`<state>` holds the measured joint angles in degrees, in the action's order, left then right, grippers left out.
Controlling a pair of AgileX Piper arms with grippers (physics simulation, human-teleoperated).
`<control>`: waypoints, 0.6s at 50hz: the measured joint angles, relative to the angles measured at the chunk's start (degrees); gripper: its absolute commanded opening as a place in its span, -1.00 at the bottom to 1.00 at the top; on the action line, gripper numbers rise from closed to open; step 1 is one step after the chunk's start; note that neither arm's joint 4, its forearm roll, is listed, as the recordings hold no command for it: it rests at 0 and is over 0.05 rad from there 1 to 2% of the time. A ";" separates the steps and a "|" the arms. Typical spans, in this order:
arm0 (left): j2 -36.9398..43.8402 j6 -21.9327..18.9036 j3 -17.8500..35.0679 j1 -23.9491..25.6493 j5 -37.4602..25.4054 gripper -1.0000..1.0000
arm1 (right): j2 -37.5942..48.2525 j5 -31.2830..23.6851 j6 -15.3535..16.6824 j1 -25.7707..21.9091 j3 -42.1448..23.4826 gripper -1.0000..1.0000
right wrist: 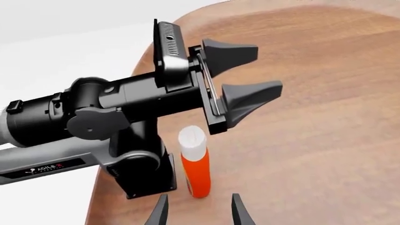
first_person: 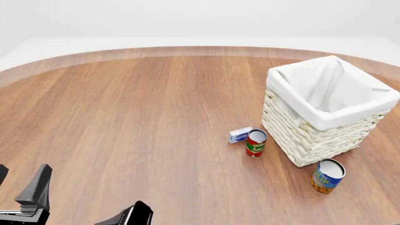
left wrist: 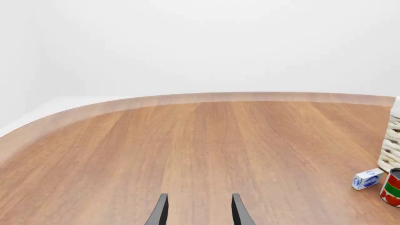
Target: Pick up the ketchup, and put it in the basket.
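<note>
The ketchup [right wrist: 195,168] stands upright, a red-orange bottle with a white cap, close to the left arm's base and the table edge. It appears only in the right wrist view. My right gripper [right wrist: 198,208] is open, and the bottle is just beyond its fingertips, in line with the gap. My left gripper [right wrist: 265,68] is open and empty, hovering above the wood; it also shows at the front view's lower left [first_person: 20,180]. The basket [first_person: 312,136], cream wicker with a white lining, sits at the right and is empty.
A red-and-green can [first_person: 255,142] and a small blue-white box [first_person: 240,135] stand just left of the basket. A blue-and-yellow can [first_person: 327,176] stands in front of it. The left arm's body [right wrist: 93,117] looms right beside the ketchup. The rounded table edge [first_person: 187,49] curves along the far side.
</note>
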<state>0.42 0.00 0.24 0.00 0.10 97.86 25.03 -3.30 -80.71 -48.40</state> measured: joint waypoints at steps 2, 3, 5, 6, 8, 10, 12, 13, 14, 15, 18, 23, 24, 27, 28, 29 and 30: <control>0.00 0.00 0.00 0.00 0.00 1.00 | 0.02 -0.04 -0.08 -0.07 -0.14 1.00; 0.00 0.00 0.00 0.00 0.00 1.00 | 0.04 -0.05 -0.12 -0.11 -0.21 1.00; 0.00 0.00 0.00 0.00 0.00 1.00 | 0.06 -0.09 -0.22 -0.19 -0.34 1.00; 0.00 0.00 0.00 0.00 0.00 1.00 | 0.06 -0.10 -0.26 -0.22 -0.40 1.00; 0.00 0.00 0.00 0.00 0.00 1.00 | 0.10 -0.12 -0.36 -0.28 -0.53 1.00; 0.00 0.00 0.00 0.00 0.00 1.00 | 0.16 -0.14 -0.45 -0.32 -0.66 1.00; 0.00 0.00 0.00 0.00 0.00 1.00 | 0.22 -0.18 -0.54 -0.38 -0.81 1.00; 0.00 0.00 0.00 0.00 0.00 1.00 | 0.24 -0.20 -0.58 -0.42 -0.89 1.00; 0.00 0.00 0.00 0.00 0.00 1.00 | 0.27 -0.21 -0.62 -0.46 -0.96 1.00; 0.00 0.00 0.00 0.00 0.00 1.00 | 0.30 -0.22 -0.66 -0.49 -1.04 1.00; 0.00 0.00 0.00 0.00 0.00 1.00 | 0.43 -0.23 -0.82 -0.63 -1.28 1.00; 0.00 0.00 0.00 0.00 0.00 1.00 | 0.70 -0.23 -1.09 -0.95 -1.69 1.00; 0.00 0.00 0.00 0.00 0.00 1.00 | 0.74 -0.24 -1.14 -1.03 -1.78 1.00; 0.00 0.00 0.00 0.00 0.00 1.00 | 0.91 -0.26 -1.30 -1.27 -2.08 1.00; 0.00 0.00 0.00 0.00 0.00 1.00 | 0.98 -0.26 -1.36 -1.35 -2.18 1.00; 0.00 0.00 0.00 0.00 0.00 1.00 | 1.06 -0.25 -1.42 -1.42 -2.27 1.00; 0.00 0.00 0.00 0.00 0.00 1.00 | 1.15 -0.23 -1.49 -1.48 -2.35 1.00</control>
<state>0.42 0.00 0.24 0.00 0.10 99.00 24.80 -4.79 -82.19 -50.75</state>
